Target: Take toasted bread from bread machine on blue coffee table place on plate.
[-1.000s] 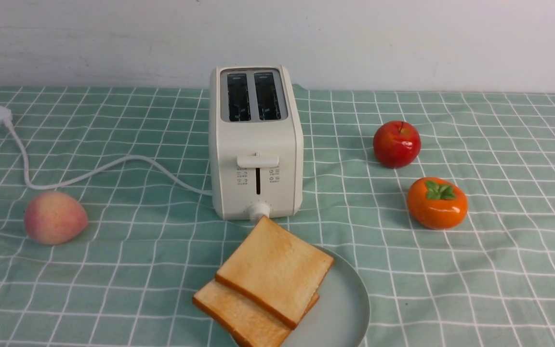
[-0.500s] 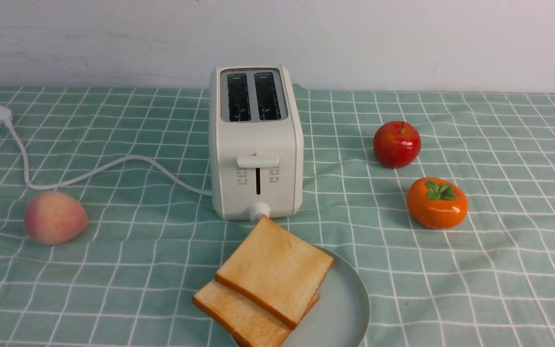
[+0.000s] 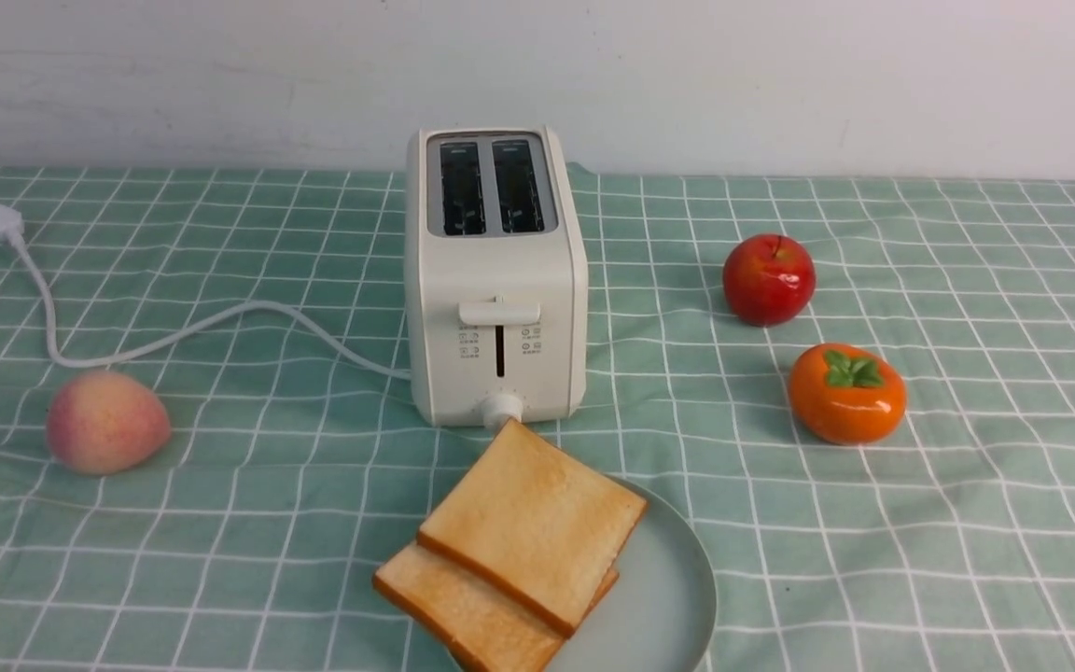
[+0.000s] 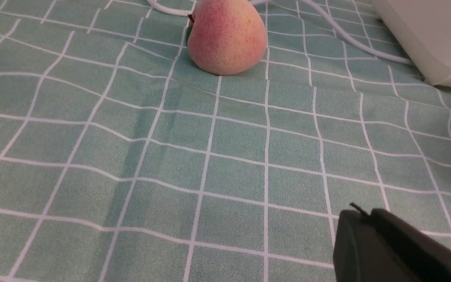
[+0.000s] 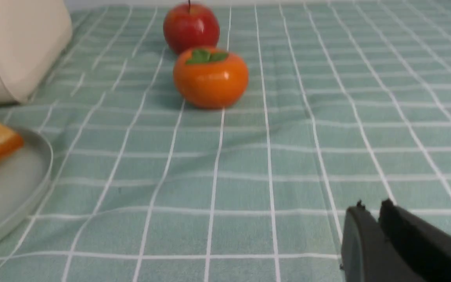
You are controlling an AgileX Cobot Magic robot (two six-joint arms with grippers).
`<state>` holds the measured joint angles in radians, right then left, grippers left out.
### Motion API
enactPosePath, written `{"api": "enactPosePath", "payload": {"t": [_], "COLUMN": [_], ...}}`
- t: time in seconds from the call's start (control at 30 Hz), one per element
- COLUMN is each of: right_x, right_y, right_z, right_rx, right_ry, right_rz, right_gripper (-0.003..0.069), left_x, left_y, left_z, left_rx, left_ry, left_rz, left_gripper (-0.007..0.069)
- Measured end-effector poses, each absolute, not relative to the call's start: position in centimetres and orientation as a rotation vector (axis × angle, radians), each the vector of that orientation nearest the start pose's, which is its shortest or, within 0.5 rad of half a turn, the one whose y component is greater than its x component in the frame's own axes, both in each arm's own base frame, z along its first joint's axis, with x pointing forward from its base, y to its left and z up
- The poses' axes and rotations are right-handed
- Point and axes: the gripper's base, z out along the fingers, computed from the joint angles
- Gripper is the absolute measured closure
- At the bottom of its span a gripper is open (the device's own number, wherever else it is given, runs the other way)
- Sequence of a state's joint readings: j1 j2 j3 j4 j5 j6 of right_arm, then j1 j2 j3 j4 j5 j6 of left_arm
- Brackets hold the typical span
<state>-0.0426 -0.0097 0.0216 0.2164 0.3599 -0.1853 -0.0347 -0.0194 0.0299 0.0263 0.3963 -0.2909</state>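
Golden toast point(image 3: 523, 537), both slices, sits stacked on the plate point(image 3: 668, 597); toaster point(image 3: 495, 280) slots look empty. Left gripper point(image 4: 360, 219) clenched, right gripper point(image 5: 370, 209) nearly closed, both empty. Job looks done.

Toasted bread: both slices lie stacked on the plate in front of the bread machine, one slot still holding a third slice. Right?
Not quite. The front view shows both slots of the bread machine empty. The two toasted bread slices do lie stacked on the plate.

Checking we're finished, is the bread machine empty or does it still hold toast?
Empty: both slots of the bread machine are dark; two toast slices lie on the plate.
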Motion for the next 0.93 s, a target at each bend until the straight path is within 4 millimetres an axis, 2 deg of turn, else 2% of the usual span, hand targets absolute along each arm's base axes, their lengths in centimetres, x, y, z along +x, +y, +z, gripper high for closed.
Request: {"api": "enactPosePath", "payload": {"t": [0.93], "right_x": [5.21], "right_y": [0.67], "right_z": [17.41], "right_rx": [0.020], "right_ry": [1.873], "right_rz": [0.096], "right_gripper": [0.0567], "left_x": [5.16], "left_y": [-0.09], "left_z": [16.87], "left_rx": [-0.226], "left_ry": [1.880], "left_rz": [-0.196], "left_gripper": [0.0575]}}
